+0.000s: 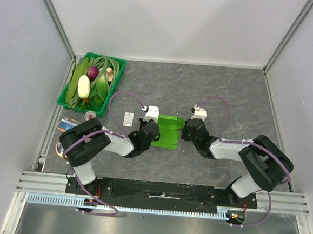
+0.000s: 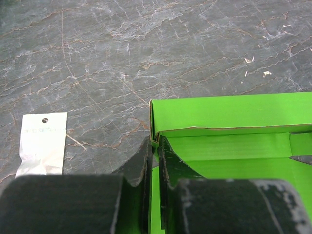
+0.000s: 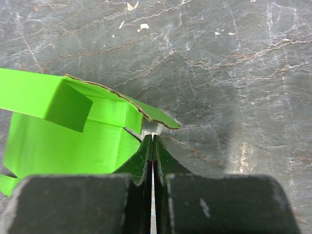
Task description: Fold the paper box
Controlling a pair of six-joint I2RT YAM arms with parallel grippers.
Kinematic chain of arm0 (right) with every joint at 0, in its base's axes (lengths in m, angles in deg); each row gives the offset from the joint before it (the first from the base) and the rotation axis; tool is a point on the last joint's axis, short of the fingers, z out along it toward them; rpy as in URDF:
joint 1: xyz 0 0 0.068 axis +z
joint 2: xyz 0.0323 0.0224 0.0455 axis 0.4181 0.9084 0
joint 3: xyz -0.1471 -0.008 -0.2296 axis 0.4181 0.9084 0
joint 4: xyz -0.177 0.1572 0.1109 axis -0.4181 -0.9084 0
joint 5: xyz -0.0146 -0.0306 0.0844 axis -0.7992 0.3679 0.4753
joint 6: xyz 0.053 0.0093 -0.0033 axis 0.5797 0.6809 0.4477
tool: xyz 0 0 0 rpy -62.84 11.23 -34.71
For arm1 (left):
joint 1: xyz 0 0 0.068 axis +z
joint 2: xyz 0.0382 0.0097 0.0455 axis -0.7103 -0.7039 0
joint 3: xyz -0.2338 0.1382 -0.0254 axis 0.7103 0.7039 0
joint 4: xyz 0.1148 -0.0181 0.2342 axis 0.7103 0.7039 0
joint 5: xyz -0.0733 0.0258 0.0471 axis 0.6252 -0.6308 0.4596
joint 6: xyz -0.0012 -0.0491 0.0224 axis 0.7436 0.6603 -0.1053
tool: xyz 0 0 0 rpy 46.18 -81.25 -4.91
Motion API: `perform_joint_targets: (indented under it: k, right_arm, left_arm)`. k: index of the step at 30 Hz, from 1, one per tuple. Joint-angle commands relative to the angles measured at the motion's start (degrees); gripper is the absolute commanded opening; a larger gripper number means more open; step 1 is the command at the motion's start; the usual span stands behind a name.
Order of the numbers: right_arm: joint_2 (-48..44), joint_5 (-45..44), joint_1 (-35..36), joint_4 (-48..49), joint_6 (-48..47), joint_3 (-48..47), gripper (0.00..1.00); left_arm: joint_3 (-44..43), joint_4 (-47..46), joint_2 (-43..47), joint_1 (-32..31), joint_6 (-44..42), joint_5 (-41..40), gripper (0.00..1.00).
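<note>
The left fingers (image 2: 141, 163) stand narrow, pinched on a corner of the paper box (image 2: 229, 112), with the thin edge of one raised green wall caught between them. The right fingers (image 3: 140, 161) are pressed fully together at the opposite end of the box. A flap with a rough brown edge lies just past their tips, and no card shows between them. The box sits partly folded near the middle of the counter (image 1: 229, 90), a little toward its near edge, with one long wall raised and its floor open to view. A small white packet (image 2: 41, 141) lies flat on the counter just left of the box, apart from it. In the counter's far left corner stands a green crate (image 1: 119, 71) filled with vegetables (image 1: 84, 86).
</note>
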Motion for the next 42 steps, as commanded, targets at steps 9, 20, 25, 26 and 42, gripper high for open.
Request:
perform_joint_targets:
  k: [9, 20, 25, 26, 42]
  right_arm:
    - [4.72, -4.73, 0.66, 5.96, 0.03, -2.48, 0.00]
    - [6.65, -1.39, 2.33, 12.13, 2.04, -4.58, 0.00]
    - [10.16, -1.12, 2.51, 14.23, 4.24, -4.59, 0.00]
    - [10.78, -1.20, 2.51, 13.72, 4.59, -4.93, 0.00]
    - [0.27, 5.38, 0.14, -11.01, -3.55, -7.37, 0.09]
  left_arm:
    - [-0.81, 0.06, -0.97, -0.40, 1.65, -2.25, 0.02]
    - [-0.89, 0.06, -0.97, -0.49, 1.48, -2.25, 0.02]
    - [-0.81, -0.03, -0.80, -0.58, 1.56, -2.34, 0.02]
    - [-0.81, -0.03, -0.80, -0.49, 1.57, -2.25, 0.02]
    - [-0.37, -0.03, -0.80, -0.58, 1.74, -3.30, 0.02]
